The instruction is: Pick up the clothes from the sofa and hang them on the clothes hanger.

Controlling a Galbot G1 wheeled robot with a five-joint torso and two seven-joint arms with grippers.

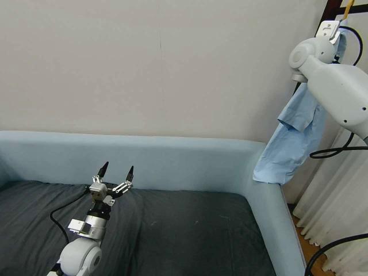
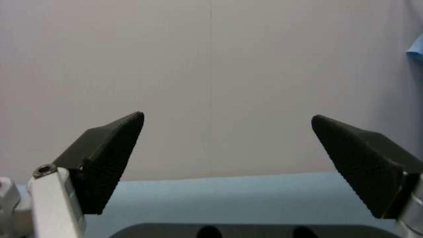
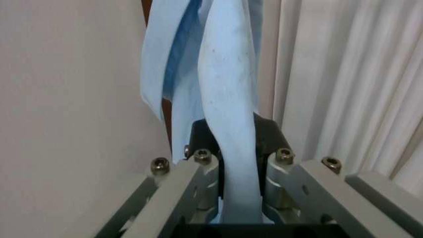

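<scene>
1. Plain pale wall [image 1: 161, 63] behind 1 light-blue sofa [image 1: 172, 158] w/ dark grey seat cushion [image 1: 184, 230]; white curtain [image 1: 333, 201] at lower right.
2. 1 light-blue shirt [image 1: 293, 138] — upper right of head view, hanging down to sofa's right corner; can't tell if touching.
3. R gripper [image 3: 235, 144] raised at top right by dark rack post [image 1: 332, 7], fingers pinched on shirt fabric.
4. L gripper [image 1: 118, 168] at lower left, above cushion — fingers spread wide.

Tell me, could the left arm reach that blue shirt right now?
Probably not: the left gripper sits open low over the dark cushion, while the blue shirt hangs high, far to its right, clamped in the right gripper.
</scene>
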